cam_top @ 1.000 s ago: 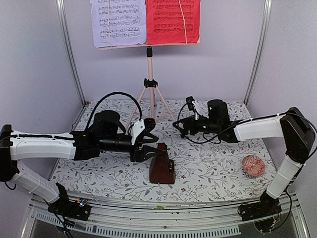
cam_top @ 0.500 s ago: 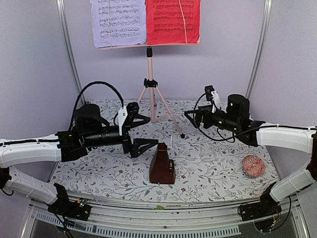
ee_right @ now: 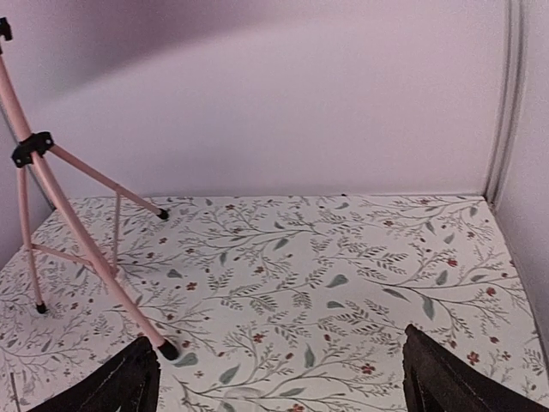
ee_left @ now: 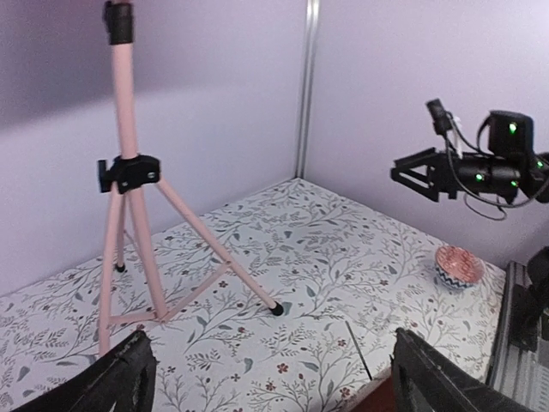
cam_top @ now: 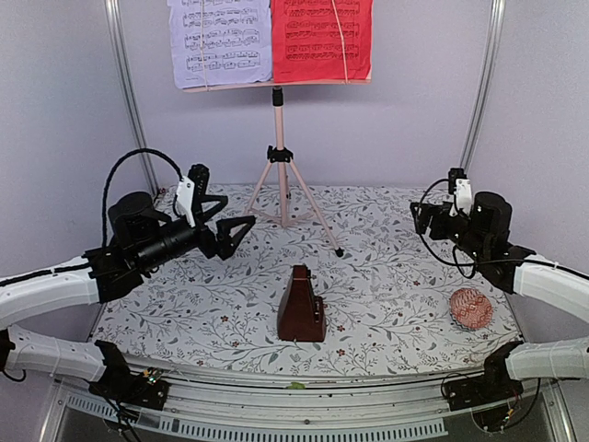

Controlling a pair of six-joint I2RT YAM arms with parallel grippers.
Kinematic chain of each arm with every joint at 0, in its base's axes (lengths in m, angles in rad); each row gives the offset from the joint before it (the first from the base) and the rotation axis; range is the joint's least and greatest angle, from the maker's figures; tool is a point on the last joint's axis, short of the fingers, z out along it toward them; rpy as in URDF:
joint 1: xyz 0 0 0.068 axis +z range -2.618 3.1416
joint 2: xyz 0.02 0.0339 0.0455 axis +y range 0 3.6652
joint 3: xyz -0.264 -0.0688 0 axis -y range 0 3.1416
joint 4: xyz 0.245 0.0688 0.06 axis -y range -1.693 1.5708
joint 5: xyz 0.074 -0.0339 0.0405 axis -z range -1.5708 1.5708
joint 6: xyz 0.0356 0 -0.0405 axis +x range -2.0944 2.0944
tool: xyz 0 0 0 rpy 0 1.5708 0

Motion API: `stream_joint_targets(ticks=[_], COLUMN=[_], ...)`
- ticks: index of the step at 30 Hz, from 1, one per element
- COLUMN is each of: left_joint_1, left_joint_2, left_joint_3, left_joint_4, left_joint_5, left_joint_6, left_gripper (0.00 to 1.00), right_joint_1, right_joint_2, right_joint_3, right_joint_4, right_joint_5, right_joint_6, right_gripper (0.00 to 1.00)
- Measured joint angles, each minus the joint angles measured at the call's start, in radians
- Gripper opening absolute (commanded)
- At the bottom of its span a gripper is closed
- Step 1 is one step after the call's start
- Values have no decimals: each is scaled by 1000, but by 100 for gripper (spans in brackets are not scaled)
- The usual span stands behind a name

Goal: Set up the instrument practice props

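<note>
The pink tripod music stand (cam_top: 279, 175) stands upright at the back centre. A lilac sheet of music (cam_top: 219, 41) and a red sheet (cam_top: 322, 39) rest side by side on its desk. The dark brown metronome (cam_top: 301, 306) stands upright on the floral cloth near the front centre, with nothing touching it. My left gripper (cam_top: 230, 214) hovers open and empty to the left of the tripod. My right gripper (cam_top: 421, 219) hovers open and empty at the right. The left wrist view shows the tripod (ee_left: 120, 172) and the wide-apart fingers (ee_left: 120, 382). The right wrist view shows the tripod legs (ee_right: 51, 197) beyond the open fingers (ee_right: 446, 378).
A small red-patterned bowl (cam_top: 470, 308) lies on the cloth at the front right, also seen as the bowl (ee_left: 459, 266) in the left wrist view. Lilac walls and metal posts (cam_top: 129, 92) close in the back and sides. The tripod's feet spread over the back of the table.
Both arms have drawn back from the centre, the left one away from the metronome toward the left, the right one toward the right. Both grippers have opened wider.
</note>
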Motion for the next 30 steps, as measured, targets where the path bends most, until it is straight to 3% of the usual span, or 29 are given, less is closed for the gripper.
stream_joint_targets(ticks=[6,10,17,25,30], left_joint_1=[153,255,407,480,518], left_joint_2=[-46,-64,-66,-59,24], left_joint_3=[-38,-77,-110,-120,-120], left_joint_4=[-26,-51,-89,-113,-110], left_joint_5=[-70,-87,-125,-219,-312], left_joint_6=[-112,-166,-202,-185,-142], left_gripper=[96,96,96,96,96], right_joint_1=[-212,-316,-379,-383,-386], right_joint_2=[-61,-32,188,469,491], right_joint_3=[-143,-218,-403,-475,-453], right_joint_4=[63,202,645,1107,1144], right_joint_5=[42,49,49,22,-2], right_joint_6=[-28,-43,-84,-131,-145], right_gripper=[99,99,99,99,99])
